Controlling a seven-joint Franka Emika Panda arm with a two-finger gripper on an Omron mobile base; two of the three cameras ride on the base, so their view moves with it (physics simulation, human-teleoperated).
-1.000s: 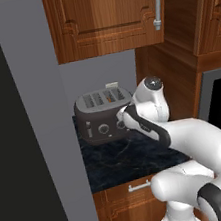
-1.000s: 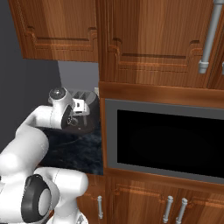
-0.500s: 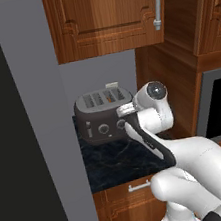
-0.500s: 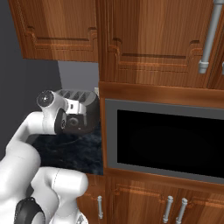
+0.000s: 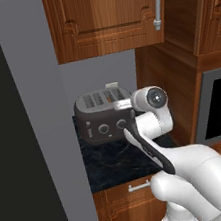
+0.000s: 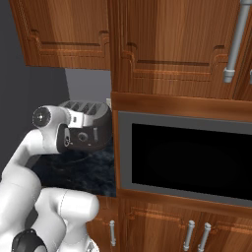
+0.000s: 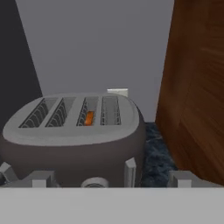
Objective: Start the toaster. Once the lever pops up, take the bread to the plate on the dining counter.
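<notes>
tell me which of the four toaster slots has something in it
The third slot from the left in the hand view of the toaster: an orange-brown bit shows deep inside it, while the other three slots show only their wire guides.

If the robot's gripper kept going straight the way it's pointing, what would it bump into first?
Most likely the toaster. In the hand view the camera looks straight at its dark front, close ahead, with the grey wall behind it. How much gap is left is hard to judge.

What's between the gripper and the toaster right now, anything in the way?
Nothing visible. In the hand view the toaster sits straight ahead on the dark counter, with the gripper fingers close in front of it. The wood cabinet side stands to its right, off the approach line.
</notes>
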